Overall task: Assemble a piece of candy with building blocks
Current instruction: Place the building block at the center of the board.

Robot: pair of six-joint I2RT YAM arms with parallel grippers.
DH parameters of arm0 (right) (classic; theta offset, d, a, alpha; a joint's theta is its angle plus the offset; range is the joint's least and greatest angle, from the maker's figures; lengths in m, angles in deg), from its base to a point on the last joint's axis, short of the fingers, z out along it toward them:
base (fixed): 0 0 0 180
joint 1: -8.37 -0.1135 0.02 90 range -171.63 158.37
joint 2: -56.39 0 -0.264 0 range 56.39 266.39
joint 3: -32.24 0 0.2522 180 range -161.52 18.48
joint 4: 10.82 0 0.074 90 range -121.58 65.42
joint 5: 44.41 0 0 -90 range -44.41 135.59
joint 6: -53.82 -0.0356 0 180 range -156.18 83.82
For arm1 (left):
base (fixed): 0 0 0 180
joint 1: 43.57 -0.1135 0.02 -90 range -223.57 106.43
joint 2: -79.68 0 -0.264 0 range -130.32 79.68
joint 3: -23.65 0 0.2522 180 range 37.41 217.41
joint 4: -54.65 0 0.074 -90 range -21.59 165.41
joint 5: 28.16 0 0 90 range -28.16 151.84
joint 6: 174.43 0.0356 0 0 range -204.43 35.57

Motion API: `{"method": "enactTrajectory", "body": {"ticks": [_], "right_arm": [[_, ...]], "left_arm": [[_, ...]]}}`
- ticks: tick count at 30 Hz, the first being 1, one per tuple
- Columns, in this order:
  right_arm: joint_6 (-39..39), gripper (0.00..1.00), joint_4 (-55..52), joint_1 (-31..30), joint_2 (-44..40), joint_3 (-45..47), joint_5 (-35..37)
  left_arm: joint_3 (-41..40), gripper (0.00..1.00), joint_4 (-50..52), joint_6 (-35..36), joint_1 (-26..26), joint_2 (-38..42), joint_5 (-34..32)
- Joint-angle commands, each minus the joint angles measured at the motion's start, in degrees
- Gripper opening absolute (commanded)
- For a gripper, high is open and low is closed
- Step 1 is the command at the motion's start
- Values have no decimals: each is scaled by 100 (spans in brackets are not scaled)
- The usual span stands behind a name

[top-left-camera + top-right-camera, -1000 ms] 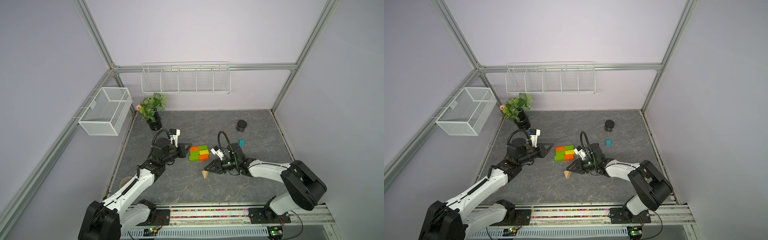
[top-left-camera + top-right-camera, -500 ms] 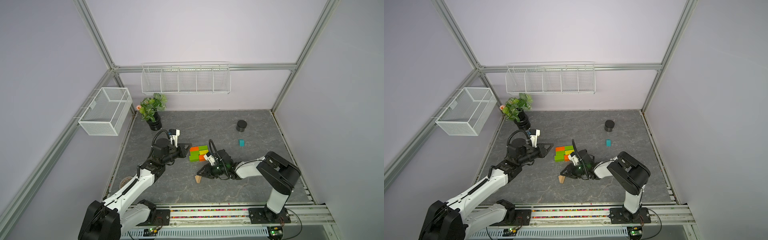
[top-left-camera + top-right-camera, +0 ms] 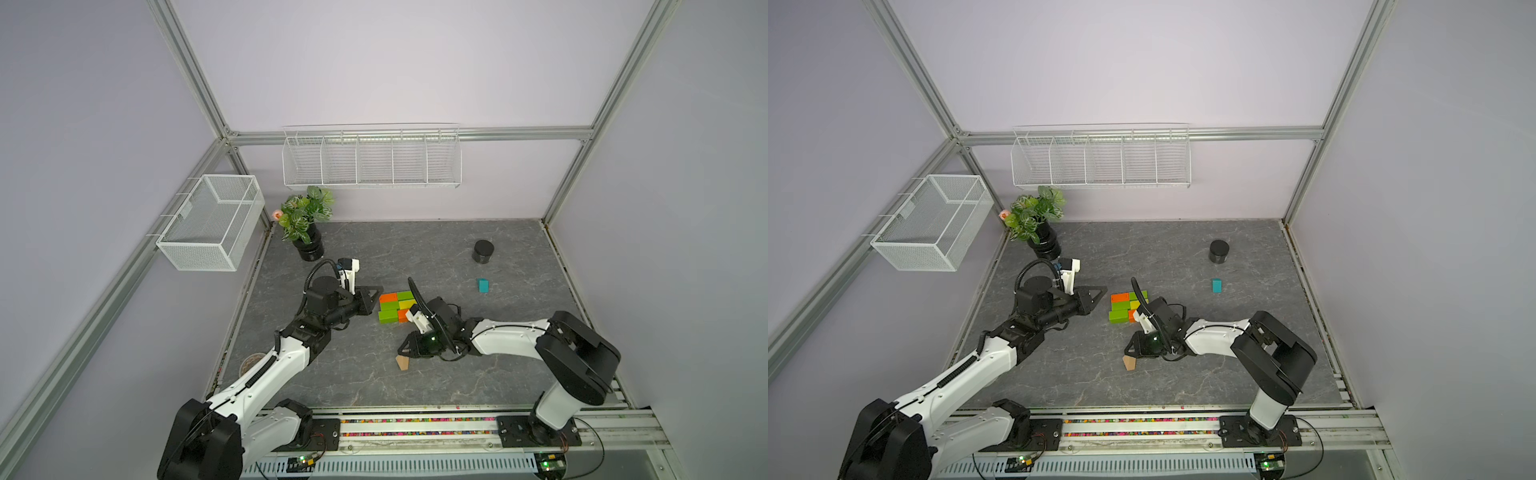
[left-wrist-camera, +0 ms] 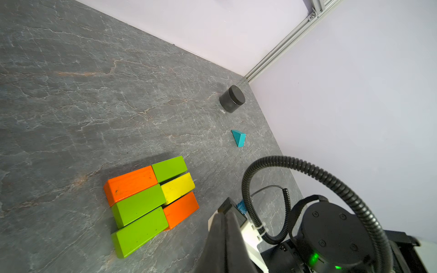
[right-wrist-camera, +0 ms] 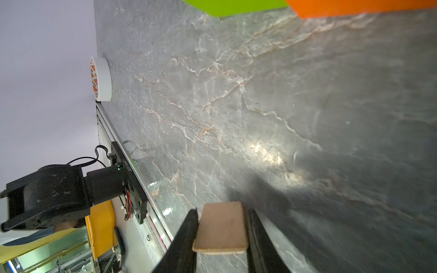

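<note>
Several green, orange and yellow bricks lie packed as a flat rectangle (image 3: 394, 306) (image 3: 1124, 308) (image 4: 151, 203) in the middle of the table. My left gripper (image 3: 377, 290) (image 3: 1101, 291) (image 4: 224, 218) is shut and empty, its tip just left of that rectangle. My right gripper (image 3: 404, 356) (image 3: 1132, 357) (image 5: 222, 212) is shut on the tan triangle (image 3: 402, 363) (image 3: 1130, 364) (image 5: 221, 228), in front of the rectangle; whether the triangle touches the table I cannot tell. The teal triangle (image 3: 482, 285) (image 3: 1216, 285) (image 4: 238, 137) lies alone to the right.
A black round jar (image 3: 483, 251) (image 4: 232, 98) stands at the back right. A potted plant (image 3: 305, 226) occupies the back left corner. A roll of tape (image 5: 101, 79) lies by the left wall. Wire baskets (image 3: 371, 160) hang on the walls.
My right gripper has carried the tan triangle a little left and toward the front edge, and the right arm has swung. The left arm has not moved.
</note>
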Motion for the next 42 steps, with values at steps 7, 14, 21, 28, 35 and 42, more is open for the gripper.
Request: {"method": "enactTrajectory", "body": {"ticks": [7, 14, 21, 28, 35, 42], "right_arm": [[55, 36, 383, 104, 329, 718, 187], [91, 45, 599, 158, 305, 892, 319], [284, 49, 349, 166, 18, 1060, 849], [588, 49, -102, 222, -358, 1175, 1404], [1048, 47, -1236, 320, -1536, 1303, 2627], [1446, 7, -1589, 325, -3212, 1689, 2515]], "left_arm": [[-55, 6, -22, -20, -24, -9, -33], [-33, 6, -21, -61, -28, -101, -7], [-24, 6, -2, -116, -29, -148, -12], [6, 5, 18, -196, -29, -201, -2], [-3, 5, 32, -252, -26, -192, -48], [-7, 5, 1, -281, -22, -260, -34]]}}
